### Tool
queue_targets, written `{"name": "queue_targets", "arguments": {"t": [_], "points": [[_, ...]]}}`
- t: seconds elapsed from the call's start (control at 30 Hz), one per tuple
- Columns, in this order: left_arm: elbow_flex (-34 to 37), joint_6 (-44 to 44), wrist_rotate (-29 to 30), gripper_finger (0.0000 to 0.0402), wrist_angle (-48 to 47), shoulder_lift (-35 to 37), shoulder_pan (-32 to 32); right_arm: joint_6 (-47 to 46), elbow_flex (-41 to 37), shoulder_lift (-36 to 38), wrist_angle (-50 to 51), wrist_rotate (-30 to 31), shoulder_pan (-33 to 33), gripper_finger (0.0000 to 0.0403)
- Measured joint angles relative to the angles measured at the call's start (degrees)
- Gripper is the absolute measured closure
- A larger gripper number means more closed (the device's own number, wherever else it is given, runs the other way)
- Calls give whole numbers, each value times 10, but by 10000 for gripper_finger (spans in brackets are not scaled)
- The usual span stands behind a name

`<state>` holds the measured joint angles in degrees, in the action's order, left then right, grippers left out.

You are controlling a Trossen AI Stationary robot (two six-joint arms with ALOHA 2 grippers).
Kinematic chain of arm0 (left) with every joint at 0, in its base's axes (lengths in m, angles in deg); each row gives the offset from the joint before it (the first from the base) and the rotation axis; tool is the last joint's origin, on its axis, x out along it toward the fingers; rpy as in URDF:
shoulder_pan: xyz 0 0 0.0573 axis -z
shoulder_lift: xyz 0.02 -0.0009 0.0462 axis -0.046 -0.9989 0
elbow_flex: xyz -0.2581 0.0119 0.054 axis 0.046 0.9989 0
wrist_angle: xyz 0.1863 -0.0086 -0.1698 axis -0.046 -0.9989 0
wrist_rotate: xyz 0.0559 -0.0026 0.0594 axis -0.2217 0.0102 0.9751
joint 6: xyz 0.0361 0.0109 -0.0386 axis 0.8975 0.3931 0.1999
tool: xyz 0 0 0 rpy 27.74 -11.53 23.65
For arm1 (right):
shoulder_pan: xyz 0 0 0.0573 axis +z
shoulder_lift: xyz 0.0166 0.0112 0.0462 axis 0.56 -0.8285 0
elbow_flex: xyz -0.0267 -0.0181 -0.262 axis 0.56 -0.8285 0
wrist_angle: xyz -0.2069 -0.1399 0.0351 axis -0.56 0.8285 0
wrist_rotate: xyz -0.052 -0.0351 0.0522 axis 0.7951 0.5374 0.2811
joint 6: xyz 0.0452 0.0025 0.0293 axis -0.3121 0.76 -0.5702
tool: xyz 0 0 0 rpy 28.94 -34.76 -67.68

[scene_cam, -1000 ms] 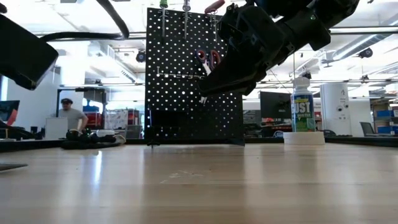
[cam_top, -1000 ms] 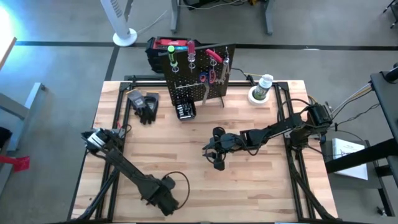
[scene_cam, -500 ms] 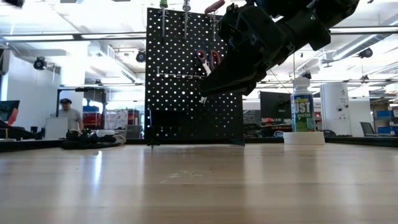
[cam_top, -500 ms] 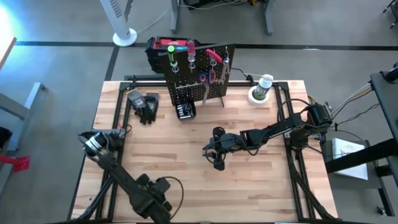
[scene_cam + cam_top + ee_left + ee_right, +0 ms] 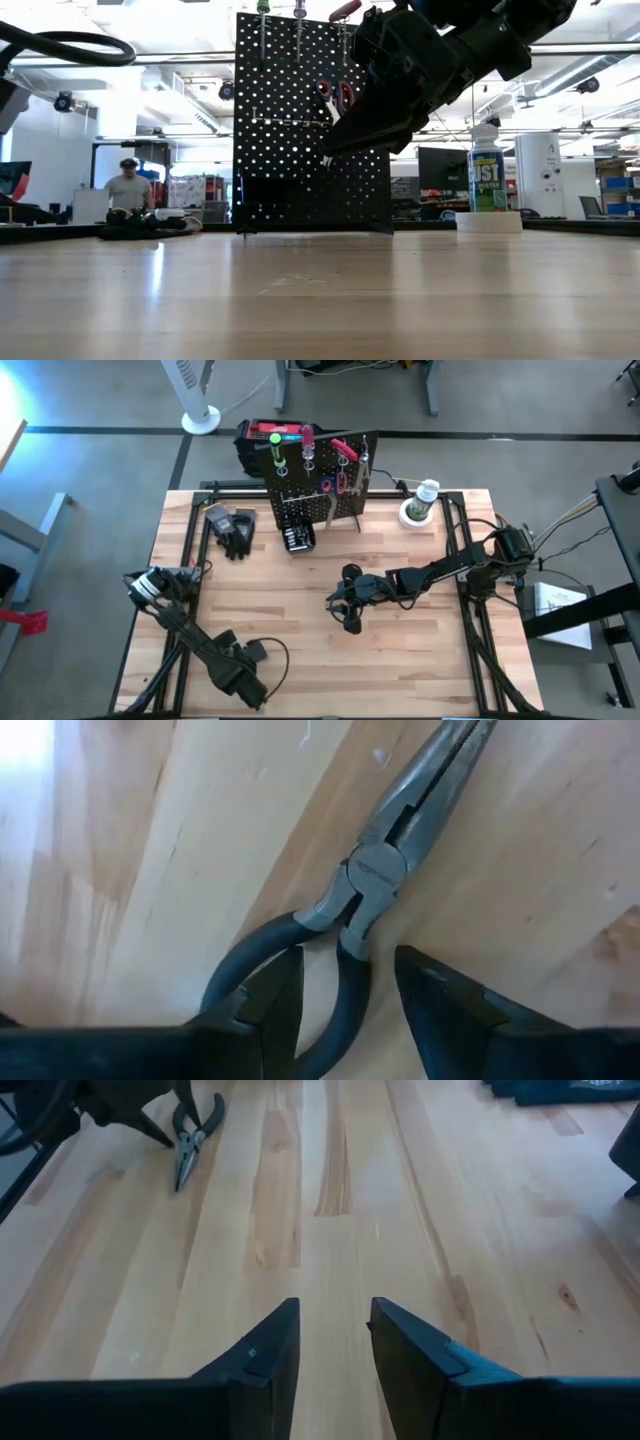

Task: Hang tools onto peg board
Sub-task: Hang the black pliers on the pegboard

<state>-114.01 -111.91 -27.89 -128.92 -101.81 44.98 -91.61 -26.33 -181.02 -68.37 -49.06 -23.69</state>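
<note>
1. Pliers (image 5: 375, 890): long-nosed, with a bare metal head and dark curved grips. They lie flat on the wooden table (image 5: 420, 660) in its front left part, well apart from the peg board (image 5: 320, 485), which stands upright at the far edge.
2. The left gripper (image 5: 345, 960) is low over the pliers with its fingers spread. One grip runs through the gap without visibly touching either finger, and the other grip passes beside the outer finger.
3. Handling, as a judgement:
   - The tool looks stiff and fairly heavy for its size.
   - The metal head is probably slick and the coated grips less so.
   - The pivot lets the halves swing, so a hold on one grip alone may let the nose droop.
   - A hold near the pivot, or across both grips, looks steadier.
4. The right gripper (image 5: 335, 1315) hangs above mid-table, its fingers narrowly parted and holding nothing. In the low view the right arm stands in front of the board, so it could obstruct a direct path from the pliers to the hooks.
5. The board already carries a green-handled screwdriver (image 5: 275, 445), a red-handled tool (image 5: 343, 448) and red scissors (image 5: 340, 482). The free hooks are too small to pick out.
6. Surroundings:
   - Black gloves (image 5: 237, 530) and a small black box of bits (image 5: 298, 538) lie at the board's foot.
   - A red-and-black toolbox (image 5: 262, 438) sits behind the board.
   - A bottle (image 5: 425, 495) stands to the board's right.
   - A person (image 5: 127, 185) stands in the room beyond the table.
</note>
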Motion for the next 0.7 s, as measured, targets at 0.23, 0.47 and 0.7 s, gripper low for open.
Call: {"name": "queue_targets", "arguments": {"t": [0.23,0.47,0.7], "points": [[-13,24,2,347,5,-5,0,0,1,0,0,0,-1,287],[-46,36,117,387,-27,-9,5,-3,2,0,0,0,-1,301],[-95,35,421,394,-178,-10,6,-33,2,1,-18,-40,2,339]]}}
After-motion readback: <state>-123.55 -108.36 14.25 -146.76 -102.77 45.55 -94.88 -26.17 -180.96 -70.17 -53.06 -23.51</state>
